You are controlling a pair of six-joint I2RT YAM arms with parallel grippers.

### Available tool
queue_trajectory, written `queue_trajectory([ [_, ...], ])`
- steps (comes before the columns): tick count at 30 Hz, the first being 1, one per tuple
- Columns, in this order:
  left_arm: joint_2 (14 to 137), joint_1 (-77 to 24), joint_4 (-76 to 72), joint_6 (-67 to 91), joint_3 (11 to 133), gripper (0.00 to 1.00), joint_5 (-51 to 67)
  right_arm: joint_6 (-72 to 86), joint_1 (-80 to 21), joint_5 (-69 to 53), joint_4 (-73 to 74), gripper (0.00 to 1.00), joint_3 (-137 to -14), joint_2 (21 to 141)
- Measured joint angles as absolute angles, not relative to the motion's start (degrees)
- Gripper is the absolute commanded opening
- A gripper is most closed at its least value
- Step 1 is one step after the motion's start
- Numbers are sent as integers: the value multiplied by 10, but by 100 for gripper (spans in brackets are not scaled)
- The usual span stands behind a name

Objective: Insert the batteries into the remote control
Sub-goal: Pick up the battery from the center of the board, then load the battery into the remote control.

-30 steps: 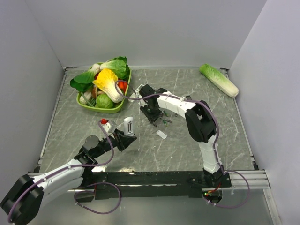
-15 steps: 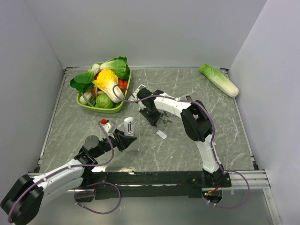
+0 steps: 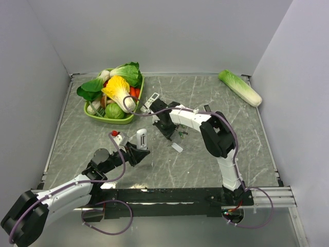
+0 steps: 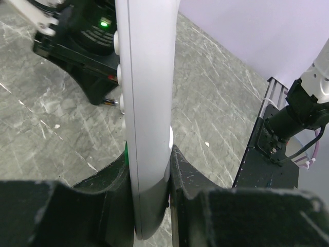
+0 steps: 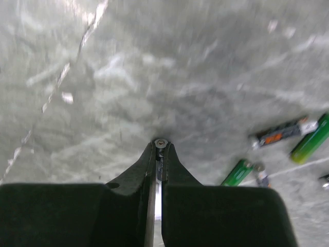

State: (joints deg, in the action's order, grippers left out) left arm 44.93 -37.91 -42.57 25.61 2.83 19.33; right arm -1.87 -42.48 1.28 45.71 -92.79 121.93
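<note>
My left gripper (image 3: 134, 152) (image 4: 149, 157) is shut on the lower end of the white remote control (image 3: 141, 138) (image 4: 146, 103) and holds it upright above the table, left of centre. In the top view a dark slot shows on the remote's face. My right gripper (image 3: 167, 128) (image 5: 161, 146) points down at the table's middle, shut on a battery (image 5: 161, 142) whose metal end shows between the fingertips. Other batteries lie loose just right of it: a green one (image 5: 237, 172), a dark one (image 5: 282, 132) and another green one (image 5: 311, 144). They show as a small cluster (image 3: 181, 133) in the top view.
A small white flat piece (image 3: 177, 147) lies below the battery cluster. Another white remote (image 3: 150, 100) with grey buttons lies behind the right gripper. A green basket (image 3: 95, 116) of vegetables stands at the back left. A napa cabbage (image 3: 240, 87) lies at the back right.
My right gripper has closed from part open onto a battery and shifted slightly, uncovering the white remote behind it. The left gripper and its remote have not moved.
</note>
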Motion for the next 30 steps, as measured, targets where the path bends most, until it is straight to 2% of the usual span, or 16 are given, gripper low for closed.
queue_trajectory([
  [6, 437, -379, -422, 262, 28, 1, 188, 6, -428, 8, 418, 0, -825, 1112],
  [13, 411, -379, -429, 292, 28, 1, 176, 48, -466, 28, 324, 0, -733, 916],
  [23, 412, -379, -449, 354, 28, 1, 155, 92, -545, 90, 58, 0, -536, 682],
  [30, 429, -379, -465, 392, 28, 1, 140, 70, -597, 126, -141, 0, -429, 621],
])
